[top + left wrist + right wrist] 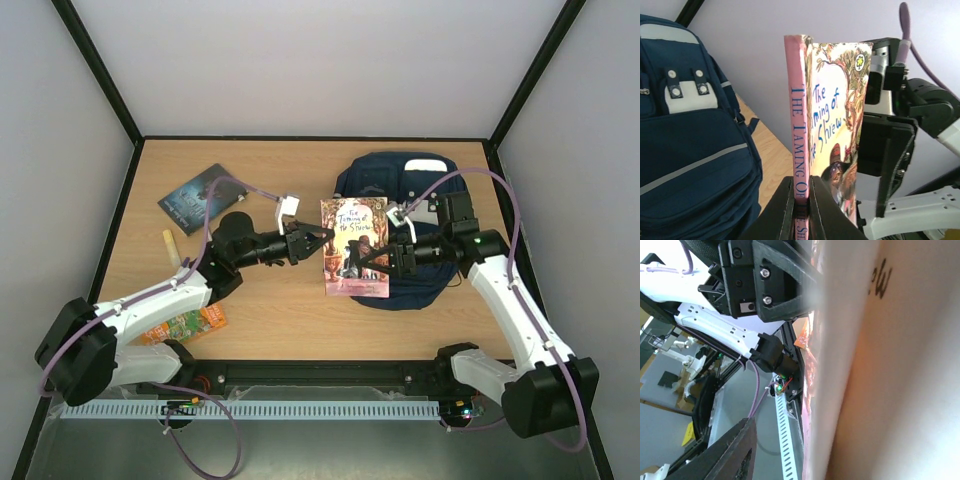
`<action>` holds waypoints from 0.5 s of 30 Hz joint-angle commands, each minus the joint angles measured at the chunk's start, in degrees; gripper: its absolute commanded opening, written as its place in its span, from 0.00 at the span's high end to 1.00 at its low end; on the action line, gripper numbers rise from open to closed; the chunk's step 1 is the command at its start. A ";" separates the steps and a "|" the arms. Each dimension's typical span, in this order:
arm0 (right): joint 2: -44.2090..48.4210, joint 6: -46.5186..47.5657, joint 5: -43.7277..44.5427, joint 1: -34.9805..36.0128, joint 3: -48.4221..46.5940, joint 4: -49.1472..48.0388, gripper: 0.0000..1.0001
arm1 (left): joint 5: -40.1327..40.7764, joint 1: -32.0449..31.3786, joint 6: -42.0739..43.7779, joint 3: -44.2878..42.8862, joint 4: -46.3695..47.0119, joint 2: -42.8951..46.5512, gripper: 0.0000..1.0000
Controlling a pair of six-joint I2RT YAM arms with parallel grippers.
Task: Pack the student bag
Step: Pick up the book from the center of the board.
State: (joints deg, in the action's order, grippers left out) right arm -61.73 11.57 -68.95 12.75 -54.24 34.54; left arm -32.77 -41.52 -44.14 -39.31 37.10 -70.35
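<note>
The student bag (pixel 372 172) lies navy-blue at the back right of the table, and fills the left of the left wrist view (pixel 690 150). A paperback, "The Taming of the Shrew" (pixel 354 245), hangs in the air over the bag's left edge. My left gripper (pixel 322 238) is shut on its pink spine (pixel 801 200). My right gripper (pixel 372 258) straddles the book's opposite edge. In the right wrist view the book (pixel 880 365) fills the right side, and one black finger (pixel 730 455) stands apart from its pages. The other finger is hidden behind the book.
A dark blue book (pixel 203 197) lies at the back left. A pale stick (pixel 172 247) and an orange packet (pixel 185 325) lie by the left arm. Pale walls ring the table.
</note>
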 commanded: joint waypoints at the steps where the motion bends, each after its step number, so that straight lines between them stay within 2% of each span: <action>1: 2.77 -3.74 -1.63 -0.08 0.80 -1.72 0.54 | 6.07 -0.23 4.07 -1.99 -2.94 0.09 0.98; 6: 5.06 -7.06 0.24 -0.28 2.01 -4.49 0.54 | 9.55 -0.23 5.48 -2.15 -6.36 0.95 0.98; 12: 3.67 -8.09 2.79 -0.36 1.34 -4.01 0.59 | 10.40 -0.23 5.09 -2.43 -6.43 0.42 0.98; 15: 2.11 -7.58 1.81 -0.31 0.39 -2.46 0.58 | 10.47 -0.21 5.84 -1.47 -7.13 1.84 0.97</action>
State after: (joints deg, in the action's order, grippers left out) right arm -58.33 4.64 -64.77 12.58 -52.75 30.57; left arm -26.44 -42.13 -40.80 -40.56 31.24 -70.15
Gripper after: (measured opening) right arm 0.414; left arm 0.056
